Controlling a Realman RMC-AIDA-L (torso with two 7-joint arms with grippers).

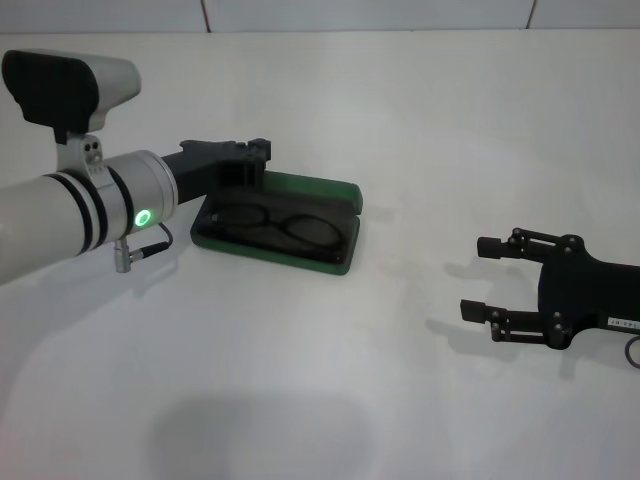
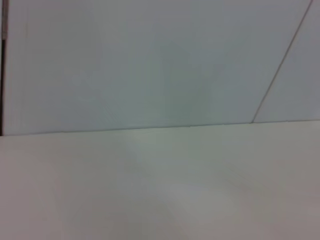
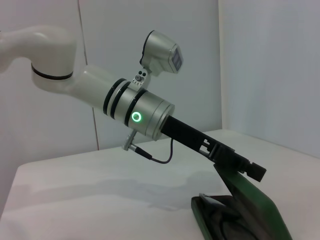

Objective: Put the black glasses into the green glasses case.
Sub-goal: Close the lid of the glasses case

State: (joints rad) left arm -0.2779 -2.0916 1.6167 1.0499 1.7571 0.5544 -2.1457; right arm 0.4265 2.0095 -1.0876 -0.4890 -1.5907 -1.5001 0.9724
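Note:
The green glasses case (image 1: 335,262) lies open left of the table's middle. The black glasses (image 1: 287,226) lie inside its tray, lenses up. The lid (image 1: 318,186) stands raised along the far side. My left gripper (image 1: 250,165) is at the lid's left end and is shut on its edge. In the right wrist view the lid (image 3: 257,212) leans up from the tray, with the left gripper (image 3: 252,171) at its top edge and the glasses (image 3: 225,221) dark inside. My right gripper (image 1: 470,277) hangs open and empty above the table at the right.
The white table (image 1: 330,400) stretches around the case, with a white wall (image 1: 360,12) at its far edge. The left wrist view shows only bare table (image 2: 160,190) and wall.

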